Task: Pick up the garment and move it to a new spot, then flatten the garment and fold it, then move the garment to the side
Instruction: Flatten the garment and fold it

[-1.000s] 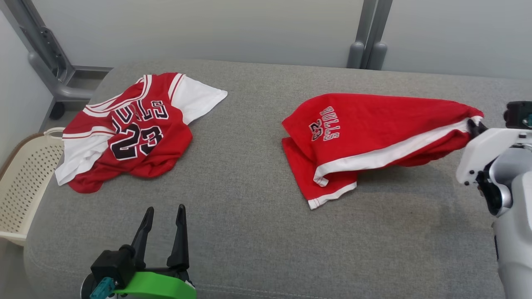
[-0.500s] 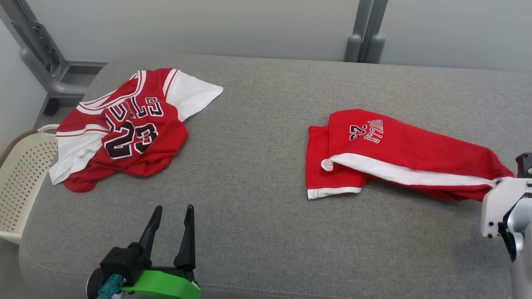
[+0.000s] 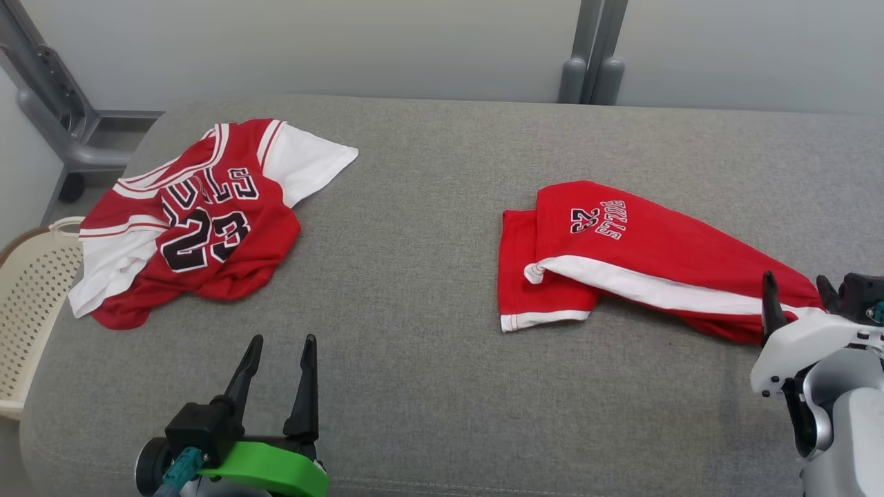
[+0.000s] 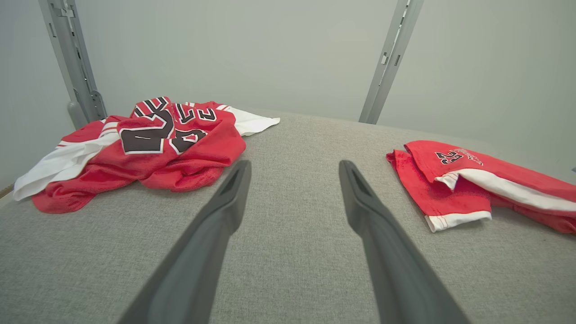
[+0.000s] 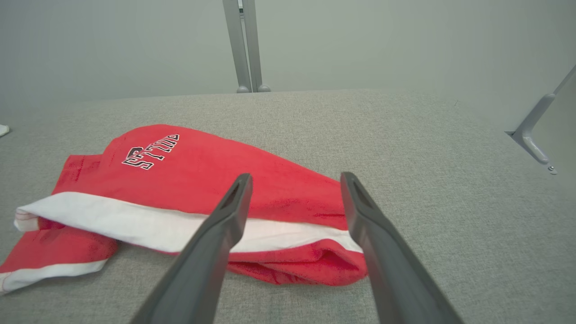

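Here, in the head view, the red shorts (image 3: 642,248) lie centre right on the grey cushion (image 3: 428,359), the right gripper (image 3: 794,279) splayed at their right end, the left gripper (image 3: 284,339) likewise splayed at lower left. In the left wrist view the red shorts sit at right; in the right wrist view they lie beneath spread, empty fingers (image 5: 218,243).
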Tool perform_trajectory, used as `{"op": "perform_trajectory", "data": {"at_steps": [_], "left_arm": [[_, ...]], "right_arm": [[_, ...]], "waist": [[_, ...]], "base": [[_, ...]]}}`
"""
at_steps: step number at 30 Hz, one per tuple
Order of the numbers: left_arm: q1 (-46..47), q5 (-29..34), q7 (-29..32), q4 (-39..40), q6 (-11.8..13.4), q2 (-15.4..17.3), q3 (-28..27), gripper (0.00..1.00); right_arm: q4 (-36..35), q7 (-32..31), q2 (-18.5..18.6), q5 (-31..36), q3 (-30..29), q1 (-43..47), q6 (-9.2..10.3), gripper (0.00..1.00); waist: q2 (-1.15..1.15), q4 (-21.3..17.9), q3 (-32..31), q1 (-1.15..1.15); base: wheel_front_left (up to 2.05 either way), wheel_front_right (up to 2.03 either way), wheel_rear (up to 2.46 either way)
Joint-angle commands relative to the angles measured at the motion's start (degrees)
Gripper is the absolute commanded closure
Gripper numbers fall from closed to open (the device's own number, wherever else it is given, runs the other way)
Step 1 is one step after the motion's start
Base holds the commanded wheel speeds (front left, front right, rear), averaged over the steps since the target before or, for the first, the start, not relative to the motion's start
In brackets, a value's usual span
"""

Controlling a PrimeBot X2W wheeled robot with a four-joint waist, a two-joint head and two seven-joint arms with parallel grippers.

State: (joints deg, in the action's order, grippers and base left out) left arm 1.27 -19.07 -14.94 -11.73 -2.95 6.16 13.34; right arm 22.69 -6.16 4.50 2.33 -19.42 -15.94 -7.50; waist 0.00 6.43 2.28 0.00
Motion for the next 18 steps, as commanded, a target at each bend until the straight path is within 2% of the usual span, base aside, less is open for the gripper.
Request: {"op": "perform_trajectory", "data": {"at_steps": [1,3,13,18], "left_arm": [[0.4,-0.7,-0.1,-0.1,0.7,0.0,-0.5,0.00],[0.1,-0.8,-0.1,-0.2,1.0,0.0,-0.7,0.00],[-2.0,-1.5,-0.2,-0.5,2.6,0.7,-2.4,0.00],[-2.7,-1.8,-0.2,-0.9,3.2,1.4,-3.2,0.00]], "right_arm": [[-2.8,3.1,-0.6,-2.7,1.4,2.4,0.02,0.00],[-3.9,4.3,-0.9,-4.0,2.1,3.4,0.02,0.00],[-13.6,14.3,-1.5,-10.4,13.9,12.8,0.02,0.00],[-16.1,15.0,-1.6,-11.1,16.7,15.6,0.02,0.00]], "waist": [[0.00,-0.8,-0.7,0.00],[0.00,-1.1,-0.9,0.00],[0.00,-3.6,-3.7,0.00],[0.00,-5.2,-4.3,0.00]], "base": [[0.00,0.00,0.00],[0.00,0.00,0.00],[0.00,0.00,0.00],[0.00,0.00,0.00]]}}
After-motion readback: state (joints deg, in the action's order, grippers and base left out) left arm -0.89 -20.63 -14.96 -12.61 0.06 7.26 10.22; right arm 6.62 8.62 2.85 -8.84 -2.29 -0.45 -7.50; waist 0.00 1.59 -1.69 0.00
